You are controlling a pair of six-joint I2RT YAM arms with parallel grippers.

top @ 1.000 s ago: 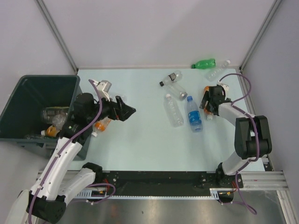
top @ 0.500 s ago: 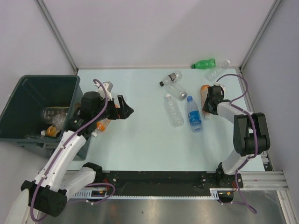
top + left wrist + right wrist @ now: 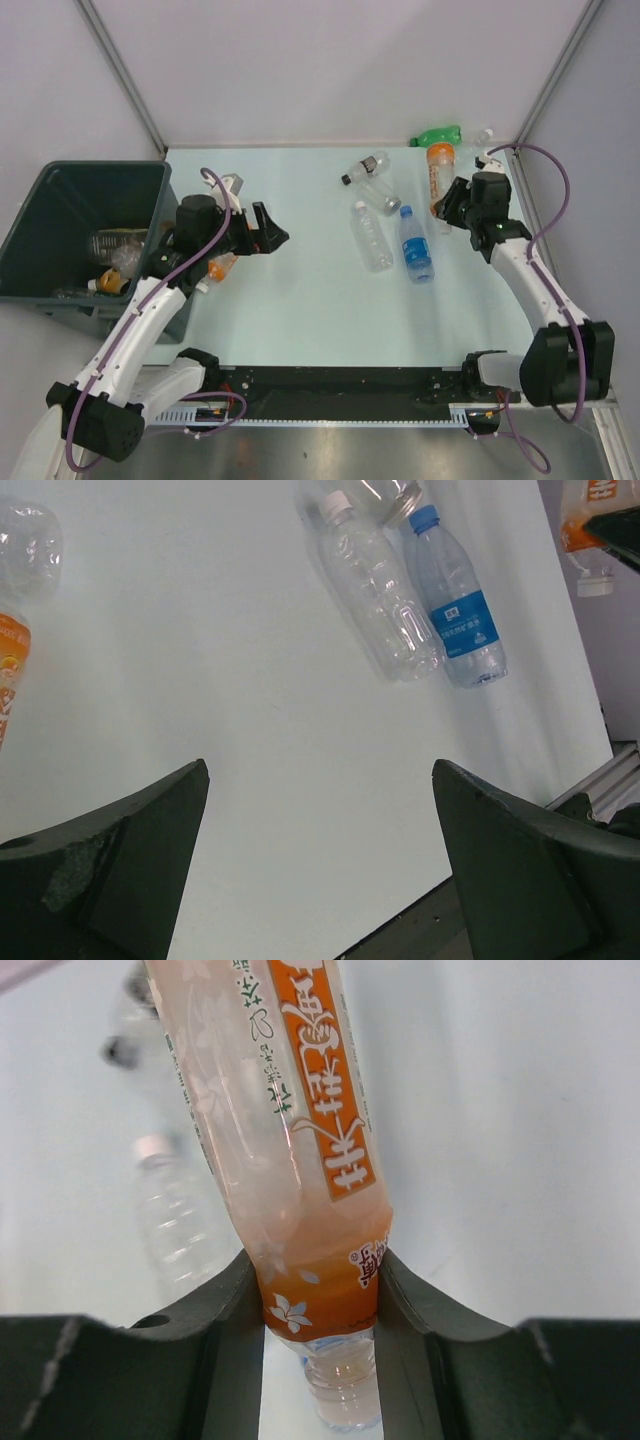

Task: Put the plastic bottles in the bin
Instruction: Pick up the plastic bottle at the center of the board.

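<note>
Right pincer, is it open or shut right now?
Shut: the right pincer clamps the orange-label bottle; in the right wrist view both fingers press its shoulder near the neck.

The dark bin [image 3: 90, 167] stands left, bottles [image 3: 115, 246] inside. An orange-labelled bottle [image 3: 437, 170] is clamped near its neck; a blue-labelled bottle [image 3: 415, 246] lies flat nearby.

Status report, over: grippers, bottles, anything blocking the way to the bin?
Left gripper open, empty. Right gripper shut on orange-label bottle, far right. Bin far left; left arm sits between, may block.
</note>
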